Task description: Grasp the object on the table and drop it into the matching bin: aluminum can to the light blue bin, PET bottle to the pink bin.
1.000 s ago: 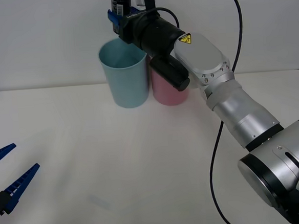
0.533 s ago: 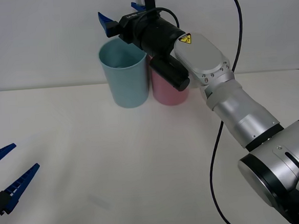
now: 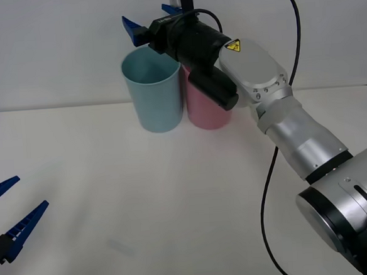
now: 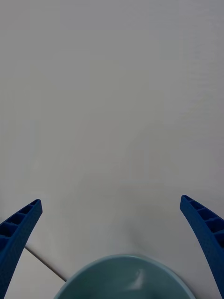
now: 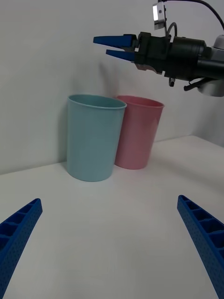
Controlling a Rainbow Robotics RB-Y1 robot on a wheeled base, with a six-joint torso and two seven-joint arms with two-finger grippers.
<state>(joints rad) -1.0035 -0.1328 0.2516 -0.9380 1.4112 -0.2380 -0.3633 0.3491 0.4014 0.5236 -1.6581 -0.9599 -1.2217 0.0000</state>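
The right gripper [image 3: 147,23] hangs just above the rim of the light blue bin [image 3: 152,92], its blue fingers spread wide with nothing between them. The pink bin [image 3: 201,108] stands touching the light blue bin's side. No can shows on the table [image 3: 175,195] or in either gripper; whether it lies inside the light blue bin cannot be told. Such a can is probably light, thin-walled and smooth, best gripped around its middle with modest force. The left gripper [image 3: 6,216] waits open, well away from the light blue bin.
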